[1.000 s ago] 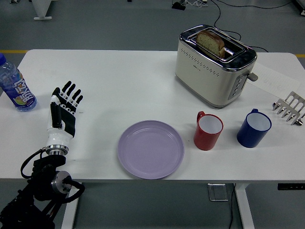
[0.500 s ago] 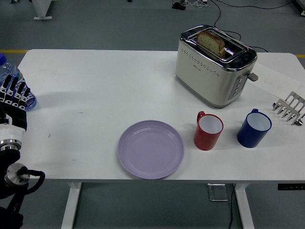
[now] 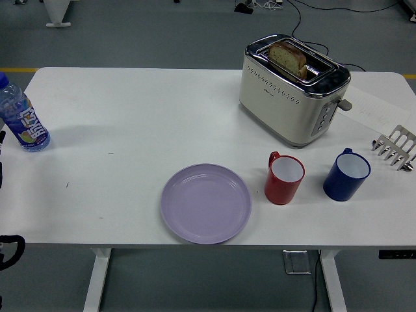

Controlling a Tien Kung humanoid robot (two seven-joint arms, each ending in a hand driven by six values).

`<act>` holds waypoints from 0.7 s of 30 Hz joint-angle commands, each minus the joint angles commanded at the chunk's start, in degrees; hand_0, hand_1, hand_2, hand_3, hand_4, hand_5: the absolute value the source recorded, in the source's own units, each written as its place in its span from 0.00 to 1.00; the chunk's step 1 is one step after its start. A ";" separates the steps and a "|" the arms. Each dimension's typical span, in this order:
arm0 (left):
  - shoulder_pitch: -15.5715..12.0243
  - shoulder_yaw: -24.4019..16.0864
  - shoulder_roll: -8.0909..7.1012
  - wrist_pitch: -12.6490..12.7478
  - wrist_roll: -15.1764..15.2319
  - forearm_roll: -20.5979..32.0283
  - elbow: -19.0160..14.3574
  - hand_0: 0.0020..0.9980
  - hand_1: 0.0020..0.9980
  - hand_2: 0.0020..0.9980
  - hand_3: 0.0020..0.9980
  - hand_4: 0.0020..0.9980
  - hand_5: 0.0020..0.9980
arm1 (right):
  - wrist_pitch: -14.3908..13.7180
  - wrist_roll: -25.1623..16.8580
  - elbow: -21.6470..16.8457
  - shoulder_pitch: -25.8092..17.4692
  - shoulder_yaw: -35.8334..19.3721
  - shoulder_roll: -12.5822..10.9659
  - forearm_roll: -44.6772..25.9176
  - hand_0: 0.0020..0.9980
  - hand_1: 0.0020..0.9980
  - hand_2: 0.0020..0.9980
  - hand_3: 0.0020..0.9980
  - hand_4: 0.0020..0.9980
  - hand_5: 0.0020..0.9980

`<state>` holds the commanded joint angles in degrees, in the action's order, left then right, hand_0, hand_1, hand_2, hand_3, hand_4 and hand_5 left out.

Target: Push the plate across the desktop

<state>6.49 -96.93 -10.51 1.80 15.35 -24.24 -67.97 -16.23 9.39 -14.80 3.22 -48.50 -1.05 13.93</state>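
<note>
Head view: lavender plate (image 3: 206, 203) lies near the white table's (image 3: 130, 117) front edge, with a red mug (image 3: 285, 178) just beside it on its right. Only a sliver of left arm (image 3: 8, 250) shows at the left edge; hand state cannot be told.

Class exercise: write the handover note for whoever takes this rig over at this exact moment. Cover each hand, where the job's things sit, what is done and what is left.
Hands: neither is in view over the table; only a sliver of the left arm shows at the left edge.
Things: the purple plate sits at the table's near edge, centre, left of the red mug and apart from it.
Done: no push evident; nothing touches the plate.
Left: bring a hand in and push the plate across the desktop.
</note>
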 joint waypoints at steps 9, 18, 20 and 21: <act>-0.23 0.10 -0.52 -0.88 -0.46 0.64 -0.39 0.86 0.90 0.91 0.91 0.54 1.00 | -0.03 -0.14 0.02 -0.41 0.07 -0.01 -0.25 0.59 0.52 0.61 0.60 0.37 0.53; -0.59 0.15 -0.47 -0.92 -0.92 0.40 -0.34 0.85 0.89 0.90 0.89 0.56 1.00 | -0.07 -0.23 0.04 -0.68 0.19 0.05 -0.56 0.59 0.52 0.61 0.60 0.37 0.53; -0.57 0.16 -0.48 -1.12 -1.10 0.40 -0.30 0.85 0.89 0.90 0.89 0.56 1.00 | -0.02 -0.36 0.08 -0.67 0.34 0.01 -0.77 0.59 0.52 0.61 0.60 0.37 0.53; -0.56 0.16 -0.49 -1.22 -1.22 0.41 -0.27 0.85 0.89 0.90 0.89 0.56 1.00 | -0.01 -0.40 0.09 -0.66 0.40 0.00 -0.85 0.59 0.52 0.61 0.60 0.37 0.53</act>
<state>5.93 -96.77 -11.00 0.58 14.13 -23.82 -68.23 -16.24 8.99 -14.71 2.55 -48.11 -1.06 13.09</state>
